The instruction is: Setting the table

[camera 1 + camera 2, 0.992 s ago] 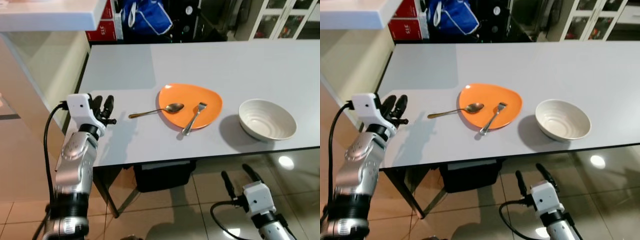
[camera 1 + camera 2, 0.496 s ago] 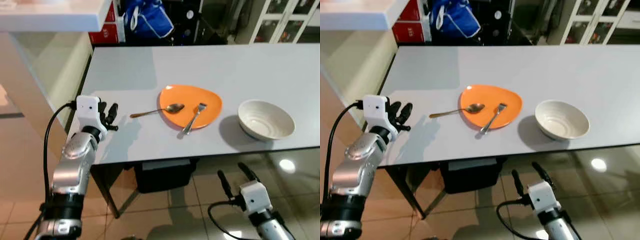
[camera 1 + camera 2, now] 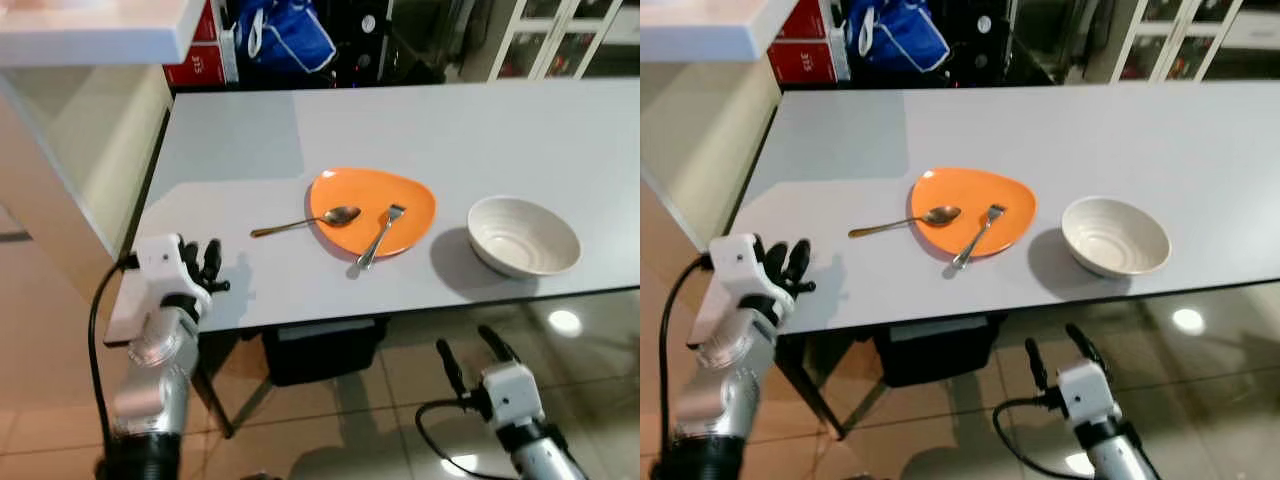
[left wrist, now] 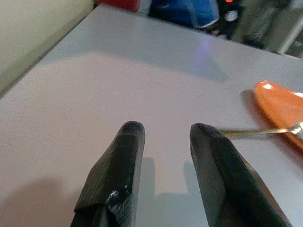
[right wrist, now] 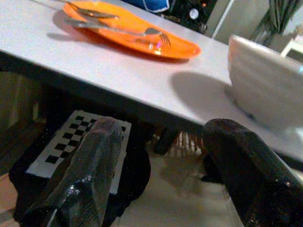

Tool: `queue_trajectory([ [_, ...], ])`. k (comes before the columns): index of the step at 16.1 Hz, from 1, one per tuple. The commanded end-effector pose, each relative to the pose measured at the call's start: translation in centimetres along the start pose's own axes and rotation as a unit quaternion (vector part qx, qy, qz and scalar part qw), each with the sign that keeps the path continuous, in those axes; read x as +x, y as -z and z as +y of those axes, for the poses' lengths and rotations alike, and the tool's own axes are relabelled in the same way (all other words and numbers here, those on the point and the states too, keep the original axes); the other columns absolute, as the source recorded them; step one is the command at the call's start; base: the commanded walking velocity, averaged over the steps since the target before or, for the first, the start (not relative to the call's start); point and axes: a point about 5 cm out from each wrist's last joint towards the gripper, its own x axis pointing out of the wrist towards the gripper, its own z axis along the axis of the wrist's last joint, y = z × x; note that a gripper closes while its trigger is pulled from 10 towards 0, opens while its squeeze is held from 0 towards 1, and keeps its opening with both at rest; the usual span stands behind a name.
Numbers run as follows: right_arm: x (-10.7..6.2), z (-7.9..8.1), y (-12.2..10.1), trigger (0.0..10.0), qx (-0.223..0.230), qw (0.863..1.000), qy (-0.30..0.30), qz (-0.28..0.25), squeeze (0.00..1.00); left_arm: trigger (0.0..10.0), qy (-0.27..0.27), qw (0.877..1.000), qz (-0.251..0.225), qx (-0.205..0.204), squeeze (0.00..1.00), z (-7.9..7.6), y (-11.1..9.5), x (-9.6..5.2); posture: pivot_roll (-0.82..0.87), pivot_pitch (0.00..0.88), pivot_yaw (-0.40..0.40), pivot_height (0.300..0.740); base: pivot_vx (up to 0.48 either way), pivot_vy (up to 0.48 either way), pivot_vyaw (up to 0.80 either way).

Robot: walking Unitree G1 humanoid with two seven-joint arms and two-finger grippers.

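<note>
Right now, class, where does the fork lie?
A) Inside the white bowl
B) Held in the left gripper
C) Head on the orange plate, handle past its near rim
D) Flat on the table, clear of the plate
C: the fork rests its tines on the orange plate, handle overhanging the near rim.

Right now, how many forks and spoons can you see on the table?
2. The spoon has its bowl on the orange plate's left edge. The fork lies across the plate's front edge.

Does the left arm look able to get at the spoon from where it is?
Probably yes. The left gripper is open, down at tabletop level near the table corner, and only bare tabletop lies between it and the spoon handle. It would need to extend forward and inward.
</note>
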Motion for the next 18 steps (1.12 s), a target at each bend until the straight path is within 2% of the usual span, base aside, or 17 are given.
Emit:
queue_trajectory([
  [1,0.0,-0.2,0.1,10.0,0.001,1.000,-0.007,-0.002,0.00,10.0,-0.019,1.000,-0.002,0.003,0.00,0.3,0.0,-0.2,0.08,0.023,-0.020,0.740,0.000,0.000,0.00],
  [5,0.3,-0.2,0.0,10.0,0.004,1.000,-0.021,-0.006,0.00,10.0,-0.016,1.000,-0.015,0.014,0.00,0.2,-0.5,-0.4,0.09,0.024,-0.031,0.740,0.000,0.000,0.00],
  [8,0.2,-0.2,0.1,10.0,0.007,1.000,-0.022,-0.003,0.00,10.0,-0.031,0.999,-0.014,0.003,0.00,0.5,-0.4,-0.5,0.08,0.030,-0.023,0.740,0.000,0.000,0.00],
  [11,0.0,-0.1,0.1,10.0,0.010,1.000,-0.018,-0.003,0.00,10.0,0.000,1.000,-0.019,0.025,0.00,-0.6,-0.8,0.0,0.07,0.031,-0.014,0.740,0.000,0.000,0.00],
  [15,-0.3,-0.1,0.2,10.0,0.010,1.000,-0.020,0.003,0.00,10.0,0.002,1.000,-0.015,0.015,0.00,-0.8,-0.5,-0.1,0.06,0.036,-0.011,0.740,-0.138,0.248,0.00],
  [18,-0.4,-0.2,0.3,10.0,0.009,1.000,-0.023,0.005,0.00,10.0,0.004,0.999,-0.017,0.030,0.00,-0.9,-0.6,-0.1,0.06,0.035,-0.013,0.740,0.000,0.000,0.00],
])
